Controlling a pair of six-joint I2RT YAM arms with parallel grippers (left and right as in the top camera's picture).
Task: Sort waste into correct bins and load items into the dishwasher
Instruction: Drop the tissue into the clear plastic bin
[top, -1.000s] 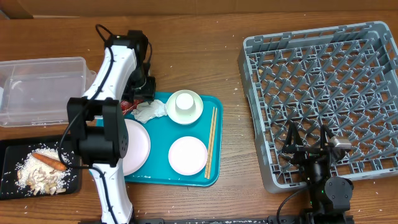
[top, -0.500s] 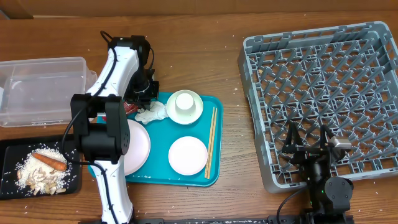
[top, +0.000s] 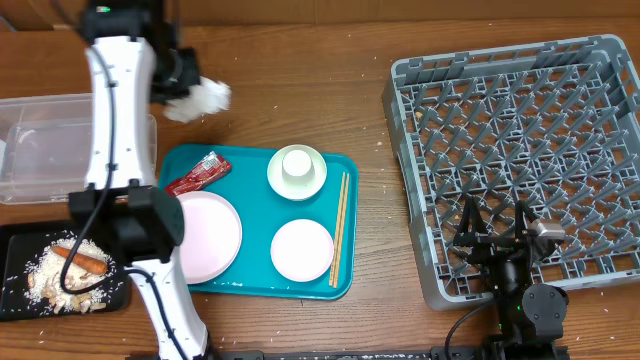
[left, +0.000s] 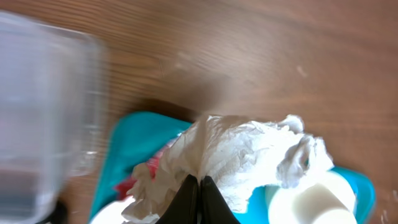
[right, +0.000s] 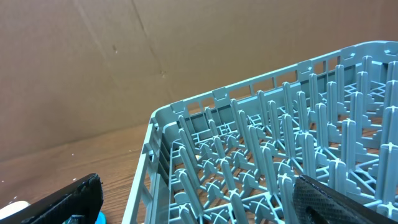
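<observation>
My left gripper (top: 183, 88) is shut on the crumpled white tissue (top: 204, 98) and holds it in the air above the wood, just right of the clear tub (top: 70, 150). In the left wrist view the tissue (left: 239, 152) bulges out of the closed gripper (left: 199, 185). The red wrapper (top: 198, 173) lies on the teal tray (top: 255, 285), with the pink plate (top: 208, 235), a white cup (top: 297, 168), a white dish (top: 302, 250) and chopsticks (top: 340, 228). The carrot (top: 82, 261) and rice (top: 40, 275) lie in the black tray (top: 12, 240). My right gripper (top: 498, 238) stands open at the front edge of the grey rack (top: 520, 130).
The clear tub (left: 37, 118) fills the left of the left wrist view, blurred. The right wrist view shows the rack's pegs (right: 280, 162) between the spread fingers (right: 68, 199), with a cardboard wall (right: 124, 62) behind. Bare wood separates the teal tray and the rack.
My left gripper closed on the tissue at the teal tray's back left, then lifted it up and away toward the clear tub. The red wrapper is now uncovered. The right arm has not moved.
</observation>
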